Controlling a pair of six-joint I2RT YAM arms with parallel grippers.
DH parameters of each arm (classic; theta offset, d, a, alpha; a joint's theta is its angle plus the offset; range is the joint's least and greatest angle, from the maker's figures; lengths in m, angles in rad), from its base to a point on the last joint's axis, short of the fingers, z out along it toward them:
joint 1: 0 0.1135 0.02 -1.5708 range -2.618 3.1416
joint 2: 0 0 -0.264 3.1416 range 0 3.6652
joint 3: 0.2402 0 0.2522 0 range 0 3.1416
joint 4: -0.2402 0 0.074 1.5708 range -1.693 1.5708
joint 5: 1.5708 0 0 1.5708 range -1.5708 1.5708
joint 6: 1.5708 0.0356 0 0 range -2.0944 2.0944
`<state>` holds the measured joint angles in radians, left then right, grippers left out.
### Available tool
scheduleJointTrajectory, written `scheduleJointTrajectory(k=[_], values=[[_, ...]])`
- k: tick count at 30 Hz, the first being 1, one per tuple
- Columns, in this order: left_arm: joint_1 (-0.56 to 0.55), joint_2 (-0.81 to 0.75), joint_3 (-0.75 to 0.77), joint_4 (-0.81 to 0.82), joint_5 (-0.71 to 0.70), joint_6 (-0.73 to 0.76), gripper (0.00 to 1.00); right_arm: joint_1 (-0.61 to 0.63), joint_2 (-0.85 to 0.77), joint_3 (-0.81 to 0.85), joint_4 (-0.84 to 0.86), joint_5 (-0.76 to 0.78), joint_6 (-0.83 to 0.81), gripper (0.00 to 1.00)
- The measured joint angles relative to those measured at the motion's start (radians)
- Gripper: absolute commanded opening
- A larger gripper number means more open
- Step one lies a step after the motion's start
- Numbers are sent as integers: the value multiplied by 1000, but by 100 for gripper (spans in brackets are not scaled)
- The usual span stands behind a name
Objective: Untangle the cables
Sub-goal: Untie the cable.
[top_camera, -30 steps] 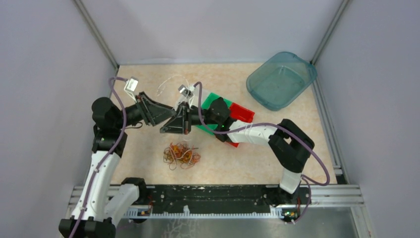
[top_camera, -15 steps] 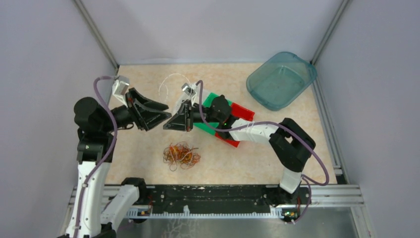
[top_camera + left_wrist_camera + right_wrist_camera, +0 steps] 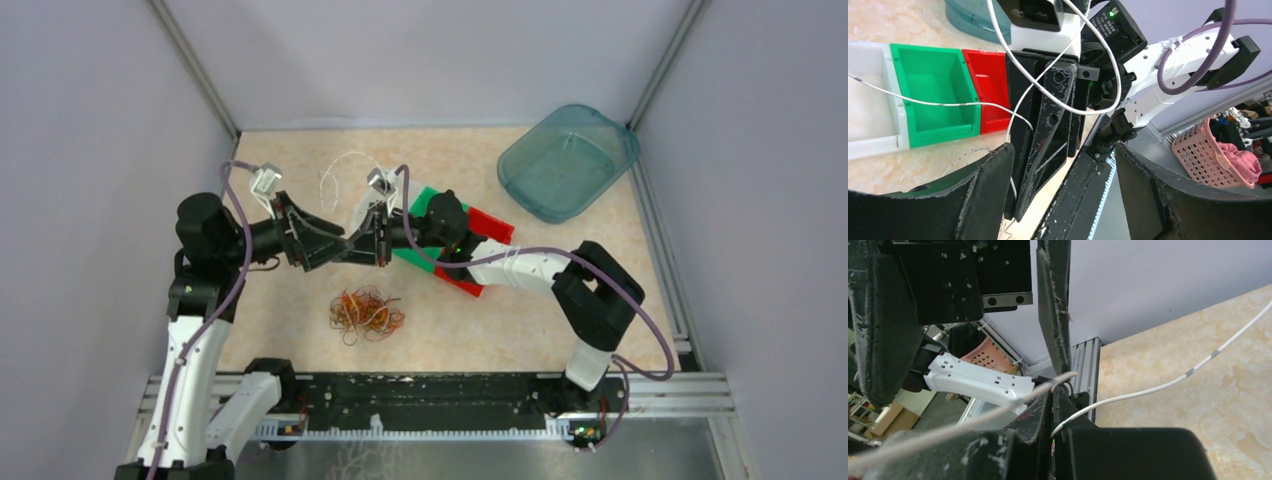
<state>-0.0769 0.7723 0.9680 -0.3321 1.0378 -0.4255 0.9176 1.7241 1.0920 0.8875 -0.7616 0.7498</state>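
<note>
The cables (image 3: 367,312), a small tangle of orange, red and yellow loops, lie on the table in front of both grippers, untouched. My right gripper (image 3: 352,248) is shut on a thin white wire (image 3: 340,165) that loops up behind it. The pinch shows in the right wrist view (image 3: 1054,405), with the wire (image 3: 1158,386) trailing off right. My left gripper (image 3: 342,244) is open, its fingers either side of the right gripper's tips. In the left wrist view the left gripper (image 3: 1063,170) frames the shut right gripper (image 3: 1040,150) and the wire (image 3: 948,103).
A row of small bins, white (image 3: 868,115), green (image 3: 430,205) and red (image 3: 490,228), sits under the right arm. A teal tub (image 3: 568,160) stands at the back right. Walls close in the table on three sides.
My left arm swung out to the left, then came back right. Its open fingers now reach around the right gripper's tips. The right gripper has kept hold of the white wire, almost still.
</note>
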Motion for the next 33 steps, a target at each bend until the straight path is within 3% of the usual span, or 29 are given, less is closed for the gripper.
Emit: scheduleJointTrajectory(k=[9, 15, 23, 33], values=[[0, -11, -35, 34, -64, -32, 79, 0, -59, 0, -41, -2, -50, 0], [0, -40, -159, 198, -111, -164, 79, 5, -61, 0, -36, -4, -66, 0], [0, 29, -211, 433, -31, -374, 75, 29, -61, 0, -55, -4, -101, 0], [0, 30, -251, 619, -19, -523, 52, 49, -44, 3, -60, -3, -103, 0]])
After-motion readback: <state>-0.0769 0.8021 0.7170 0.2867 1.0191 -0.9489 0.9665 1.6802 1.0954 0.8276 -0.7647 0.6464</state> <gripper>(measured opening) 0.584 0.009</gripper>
